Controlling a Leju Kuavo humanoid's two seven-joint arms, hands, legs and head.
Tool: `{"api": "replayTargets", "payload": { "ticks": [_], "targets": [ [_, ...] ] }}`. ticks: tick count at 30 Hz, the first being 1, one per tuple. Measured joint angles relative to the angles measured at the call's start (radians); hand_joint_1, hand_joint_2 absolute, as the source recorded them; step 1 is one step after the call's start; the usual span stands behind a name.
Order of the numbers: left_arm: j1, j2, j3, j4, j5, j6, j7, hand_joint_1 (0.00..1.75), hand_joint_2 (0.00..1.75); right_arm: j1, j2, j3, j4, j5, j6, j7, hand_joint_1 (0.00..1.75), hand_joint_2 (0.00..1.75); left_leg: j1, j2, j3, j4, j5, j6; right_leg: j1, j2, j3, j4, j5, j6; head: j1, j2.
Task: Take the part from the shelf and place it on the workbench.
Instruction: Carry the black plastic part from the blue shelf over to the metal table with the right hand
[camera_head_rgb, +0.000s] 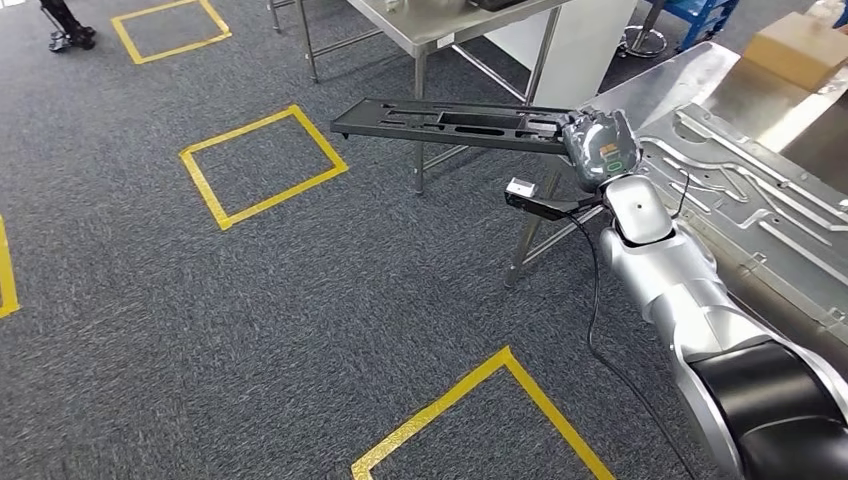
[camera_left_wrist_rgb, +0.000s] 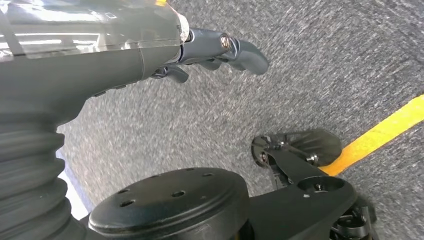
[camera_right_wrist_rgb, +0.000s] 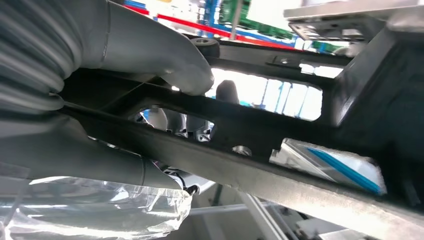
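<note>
A long flat black part (camera_head_rgb: 440, 122) with cut-outs is held out level above the carpet, reaching to the left from my right hand (camera_head_rgb: 598, 146). That hand grips the part's right end, close to the near edge of the metal workbench (camera_head_rgb: 730, 95). In the right wrist view the thumb (camera_right_wrist_rgb: 165, 55) lies over the black part (camera_right_wrist_rgb: 250, 125) and fingers show through its openings. My left hand (camera_left_wrist_rgb: 210, 50) hangs over the carpet with its fingers curled loosely and nothing in them.
A large grey stamped metal panel (camera_head_rgb: 760, 210) lies on the workbench, and a cardboard box (camera_head_rgb: 800, 45) sits at the bench's far end. A steel table (camera_head_rgb: 450, 25) stands behind the part. Yellow tape squares (camera_head_rgb: 262, 165) mark the carpet.
</note>
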Motion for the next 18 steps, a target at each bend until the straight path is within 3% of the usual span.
{"api": "replayTargets", "payload": {
  "ticks": [2, 3, 5, 7, 8, 10, 11, 13, 15, 16, 17, 18],
  "targets": [
    [0.001, 0.0, 0.0, 0.0, 0.0, 0.0, 0.0, 0.0, 1.75, 0.001, 0.0, 0.0, 0.006, 0.0, 0.0, 0.001, 1.75, 1.75, -0.002, 0.026, 0.001, 0.001, -0.002, 0.001, -0.002, -0.015, -0.045, 0.094, -0.027, 0.003, 0.0, 0.0],
    [0.002, 0.0, 0.0, 0.0, 0.0, 0.0, 0.0, 0.0, 1.75, 0.002, 0.0, 0.001, 0.008, -0.001, 0.0, 0.001, 1.75, 1.75, -0.002, 0.039, 0.002, 0.001, -0.004, 0.001, -0.003, -0.019, -0.04, 0.089, -0.015, 0.004, 0.0, 0.0],
    [0.002, 0.0, 0.0, 0.0, 0.0, 0.0, 0.0, 0.0, 1.75, 0.0, -0.001, 0.001, 0.01, -0.001, 0.0, 0.001, 1.75, 1.75, -0.003, 0.065, 0.008, 0.003, -0.011, -0.004, -0.002, -0.045, 0.029, -0.034, 0.048, 0.002, 0.0, 0.0],
    [0.002, 0.0, 0.0, 0.0, 0.0, 0.0, 0.001, 0.0, 1.75, -0.003, -0.002, 0.002, 0.01, -0.002, -0.001, 0.001, 1.75, 1.75, -0.009, 0.086, 0.013, 0.006, -0.02, -0.013, 0.01, -0.089, 0.095, -0.154, 0.084, -0.009, 0.0, 0.0],
    [0.002, 0.0, 0.0, 0.0, 0.0, 0.0, 0.002, 0.0, 1.75, -0.005, -0.002, 0.002, 0.01, -0.005, -0.001, -0.001, 1.75, 1.75, -0.012, 0.096, 0.015, 0.007, -0.024, -0.018, 0.015, -0.098, 0.106, -0.177, 0.085, -0.015, 0.0, 0.0],
    [0.002, 0.0, 0.0, 0.0, 0.001, 0.001, 0.006, 0.0, 1.75, -0.005, -0.004, 0.002, 0.01, -0.014, -0.002, -0.006, 1.75, 1.75, -0.016, 0.118, 0.02, 0.006, -0.029, -0.029, 0.018, -0.079, 0.104, -0.183, 0.083, -0.027, 0.0, 0.0],
    [0.002, 0.0, 0.0, 0.0, 0.002, 0.002, 0.008, 0.0, 1.75, -0.005, -0.005, 0.002, 0.01, -0.017, -0.002, -0.01, 1.75, 1.75, -0.014, 0.119, 0.022, 0.009, -0.036, -0.034, 0.016, -0.067, 0.106, -0.185, 0.084, -0.031, 0.0, 0.0],
    [0.002, 0.001, 0.0, 0.0, 0.005, 0.002, 0.011, 0.0, 1.75, -0.004, -0.004, 0.002, 0.01, -0.022, -0.004, -0.015, 1.75, 1.75, -0.01, 0.08, 0.004, 0.059, -0.07, -0.043, 0.009, -0.044, 0.109, -0.19, 0.085, -0.043, 0.0, 0.0],
    [0.001, 0.001, 0.0, 0.0, 0.009, 0.001, 0.011, 0.0, 1.75, 0.002, -0.001, 0.002, 0.012, -0.028, -0.01, -0.016, 1.75, 1.75, -0.007, 0.027, -0.053, 0.181, -0.131, -0.048, 0.007, -0.023, 0.11, -0.191, 0.085, -0.051, 0.0, 0.0],
    [0.0, 0.001, 0.0, 0.0, 0.01, 0.0, 0.009, 0.0, 1.75, 0.008, 0.0, 0.002, 0.014, -0.032, -0.016, -0.015, 1.75, 1.75, -0.007, 0.016, -0.085, 0.248, -0.154, -0.049, 0.007, -0.01, 0.11, -0.19, 0.085, -0.053, 0.0, 0.0],
    [-0.002, 0.001, 0.0, 0.0, 0.012, 0.0, 0.008, 0.0, 1.75, 0.016, 0.001, 0.002, 0.016, -0.035, -0.022, -0.012, 1.75, 1.75, -0.007, 0.012, -0.106, 0.289, -0.161, -0.049, 0.007, 0.004, 0.111, -0.189, 0.085, -0.053, 0.0, 0.0],
    [-0.004, 0.001, 0.0, 0.0, 0.013, -0.001, 0.007, 0.0, 1.75, 0.026, 0.001, 0.002, 0.017, -0.036, -0.027, -0.009, 1.75, 1.75, -0.007, 0.011, -0.111, 0.295, -0.148, -0.049, 0.007, 0.019, 0.111, -0.188, 0.085, -0.053, 0.0, 0.0]
  ]
}}
